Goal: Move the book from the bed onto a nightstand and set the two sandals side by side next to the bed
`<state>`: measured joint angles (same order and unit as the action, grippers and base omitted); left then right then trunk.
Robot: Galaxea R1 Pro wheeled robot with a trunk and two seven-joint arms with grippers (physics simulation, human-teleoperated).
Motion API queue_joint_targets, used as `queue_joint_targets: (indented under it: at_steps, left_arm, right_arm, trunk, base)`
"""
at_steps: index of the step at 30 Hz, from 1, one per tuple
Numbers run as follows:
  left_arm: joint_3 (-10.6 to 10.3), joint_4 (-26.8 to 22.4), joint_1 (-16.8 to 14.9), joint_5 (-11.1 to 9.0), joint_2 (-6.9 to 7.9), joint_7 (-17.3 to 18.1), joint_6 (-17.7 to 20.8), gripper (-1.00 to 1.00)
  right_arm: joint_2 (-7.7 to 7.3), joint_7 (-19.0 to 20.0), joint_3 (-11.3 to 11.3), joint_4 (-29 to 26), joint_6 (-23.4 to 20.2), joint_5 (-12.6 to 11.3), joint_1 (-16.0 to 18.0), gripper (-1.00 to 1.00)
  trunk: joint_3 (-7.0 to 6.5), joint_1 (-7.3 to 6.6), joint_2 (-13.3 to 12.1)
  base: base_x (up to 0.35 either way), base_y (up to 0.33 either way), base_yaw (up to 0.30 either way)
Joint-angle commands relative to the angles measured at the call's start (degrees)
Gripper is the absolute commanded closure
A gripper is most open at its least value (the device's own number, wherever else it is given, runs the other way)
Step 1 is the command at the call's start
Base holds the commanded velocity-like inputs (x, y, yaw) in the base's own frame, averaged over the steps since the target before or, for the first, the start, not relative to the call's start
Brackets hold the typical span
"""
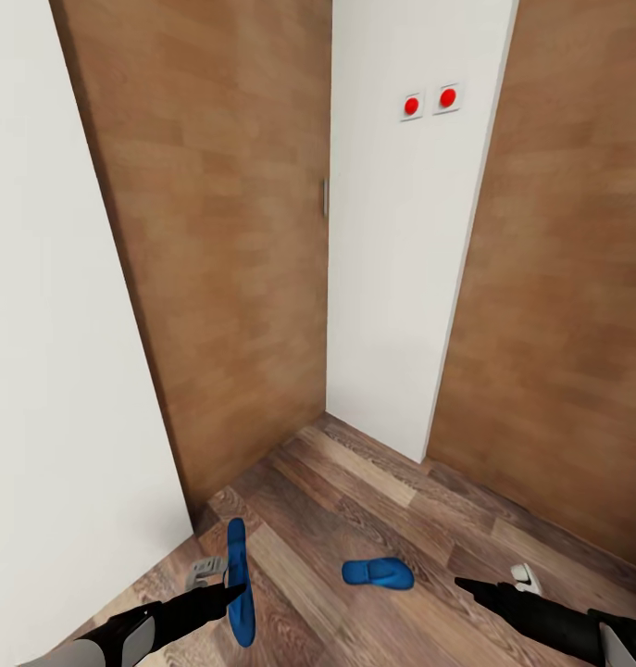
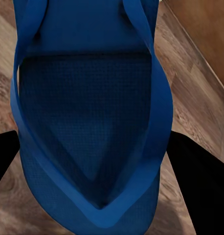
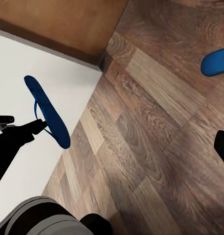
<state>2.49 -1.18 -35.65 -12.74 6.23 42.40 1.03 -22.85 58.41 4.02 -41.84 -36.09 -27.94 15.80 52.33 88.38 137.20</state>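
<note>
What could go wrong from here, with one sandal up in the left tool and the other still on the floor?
1. The held sandal hangs on edge from the left tool, gripped across its full width; it may swing or slip out during travel.
2. The second sandal lies on the plank floor ahead; the base could roll over it.
3. White walls and wood panels close in around this corner, so turning risks clipping them.

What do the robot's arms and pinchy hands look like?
Both arms are slim and glossy black, with a light grey, rounded sleeve-like part nearer the body. The left gripper has black fingers and a small grey block beside it. The right gripper tapers to a dark pointed tip, with a small white piece near it. No cables or lettering can be made out.
</note>
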Motion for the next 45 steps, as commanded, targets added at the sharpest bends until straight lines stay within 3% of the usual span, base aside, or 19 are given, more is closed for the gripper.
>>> queue_joint_targets:
  at_steps: [1, 45]
  left_arm:
    - [0.24, 0.03, -0.03, -0.01, 0.01, 0.23, 0.11, 1.0]
    - [0.24, 0.03, -0.03, -0.01, 0.01, 0.23, 0.11, 1.0]
  right_arm:
    - [-0.01, 0.04, 0.03, 0.0, -0.39, -0.28, 0.02, -1.0]
    - [-0.01, 0.04, 0.03, 0.0, -0.39, -0.28, 0.02, -1.0]
  trunk:
    - [0.06, 0.0, 0.02]
    - [0.06, 0.0, 0.02]
  base:
    - [0.061, 0.0, 0.0]
    - [0.054, -0.051, 0.0]
